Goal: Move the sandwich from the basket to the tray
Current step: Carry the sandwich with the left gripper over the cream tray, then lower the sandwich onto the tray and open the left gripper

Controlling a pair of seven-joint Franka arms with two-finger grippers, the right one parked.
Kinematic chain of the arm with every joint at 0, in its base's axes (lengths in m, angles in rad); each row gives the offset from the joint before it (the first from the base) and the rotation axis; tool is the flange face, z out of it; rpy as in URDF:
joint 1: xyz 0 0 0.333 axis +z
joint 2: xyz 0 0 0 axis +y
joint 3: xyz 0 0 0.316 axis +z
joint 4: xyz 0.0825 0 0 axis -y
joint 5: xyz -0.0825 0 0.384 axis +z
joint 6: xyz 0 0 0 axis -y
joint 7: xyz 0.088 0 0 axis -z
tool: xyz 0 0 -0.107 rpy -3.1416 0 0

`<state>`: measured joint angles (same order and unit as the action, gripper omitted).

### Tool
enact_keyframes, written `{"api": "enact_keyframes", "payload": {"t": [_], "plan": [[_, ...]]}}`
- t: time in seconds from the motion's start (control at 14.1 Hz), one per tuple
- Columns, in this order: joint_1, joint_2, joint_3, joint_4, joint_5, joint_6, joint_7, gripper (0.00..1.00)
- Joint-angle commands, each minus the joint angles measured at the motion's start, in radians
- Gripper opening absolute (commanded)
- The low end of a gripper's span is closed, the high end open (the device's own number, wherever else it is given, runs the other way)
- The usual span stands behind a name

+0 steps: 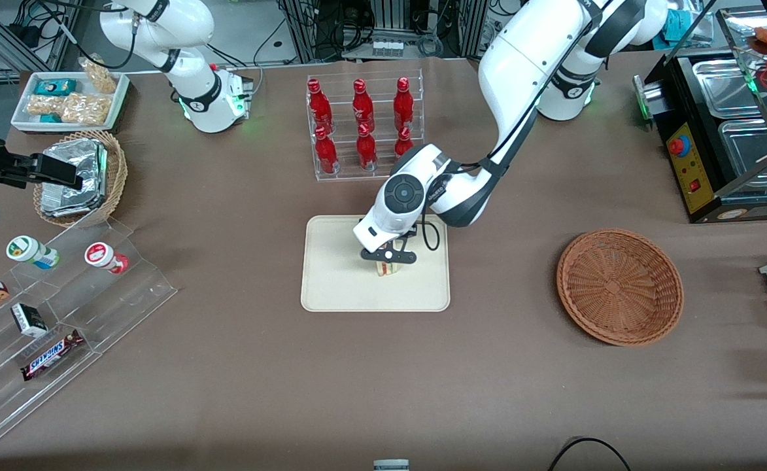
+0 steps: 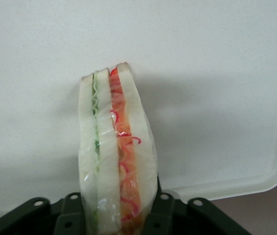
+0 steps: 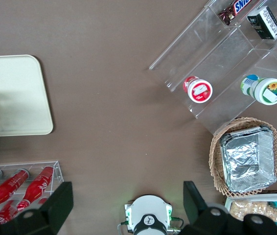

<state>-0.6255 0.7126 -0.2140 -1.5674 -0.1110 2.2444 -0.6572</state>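
We had gripper (image 1: 388, 260) clenched on sandwich (image 1: 388, 267), low over tray (image 1: 337, 288); basket (image 1: 620, 286) sat bare. Placing step, we judged. Next: lower, release, lift off straight.

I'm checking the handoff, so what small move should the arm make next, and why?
Probably open the pincer and let go: it is shut on the sandwich, which is already over the tray, and the basket holds nothing.
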Motion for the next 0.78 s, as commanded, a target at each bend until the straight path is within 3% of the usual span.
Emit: {"api": "enact_keyframes", "payload": {"t": [0.0,0.14,0.43,0.71], "plan": [[-0.014,0.004,0.013,0.023,0.017,-0.008,-0.039,0.85],[-0.014,0.001,0.013,0.023,0.019,-0.008,-0.041,0.95],[-0.013,-0.048,0.042,0.021,0.027,-0.034,-0.067,1.0],[0.045,-0.178,0.071,0.012,0.024,-0.176,-0.067,1.0]]}}
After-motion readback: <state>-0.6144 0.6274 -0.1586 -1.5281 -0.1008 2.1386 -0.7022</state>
